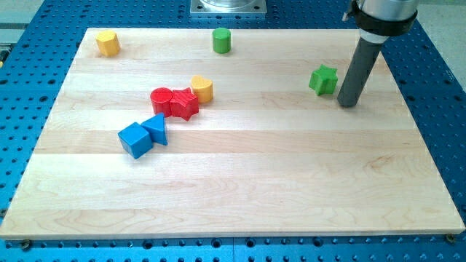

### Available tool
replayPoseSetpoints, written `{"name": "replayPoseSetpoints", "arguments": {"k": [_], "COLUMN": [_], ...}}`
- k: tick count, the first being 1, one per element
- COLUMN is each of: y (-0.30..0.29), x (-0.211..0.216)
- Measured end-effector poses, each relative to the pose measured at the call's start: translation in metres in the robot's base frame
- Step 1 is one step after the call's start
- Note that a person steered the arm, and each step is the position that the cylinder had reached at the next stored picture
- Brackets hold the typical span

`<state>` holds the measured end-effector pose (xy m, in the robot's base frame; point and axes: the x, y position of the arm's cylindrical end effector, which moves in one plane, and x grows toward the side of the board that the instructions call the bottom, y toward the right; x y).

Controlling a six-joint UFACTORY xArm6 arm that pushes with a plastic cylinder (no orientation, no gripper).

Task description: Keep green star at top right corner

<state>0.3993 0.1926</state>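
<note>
No brand, label or writing readable anywhere in the view. Board [240, 196]: pale wood, planks joined with grain running left to right, smooth matt finish, small screw heads at the bottom corners. It lies on a blue perforated metal table [437, 87] with a regular grid of holes; a grey metal base plate [228, 7] shows at the view's top edge. My arm carries no jaws, only a straight dark grey rod, so there is nothing to spread or pinch. My tip [349, 104] rests on the board just beside the green star [323, 79], on its right and slightly lower; whether they touch I cannot tell. Green star sits in the board's upper right part, near but short of the corner. Green cylinder [221, 40] near the top edge, centre. Yellow block [108, 43], roughly hexagonal, at the top left corner. Mid-left cluster: red cylinder [161, 98] touching a red star [184, 103], with a yellow rounded block [202, 89] against the star's upper right. Below and left, a blue cube [135, 139] touches a blue triangle [156, 129]. Blocks all look like solid, painted pieces with a matt surface.
</note>
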Motion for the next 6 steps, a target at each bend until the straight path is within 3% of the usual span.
{"name": "replayPoseSetpoints", "arguments": {"k": [1,2,3,5,6], "y": [0.000,-0.004,-0.027,-0.028,-0.079], "x": [-0.046,-0.055,-0.019,-0.113,-0.092]}}
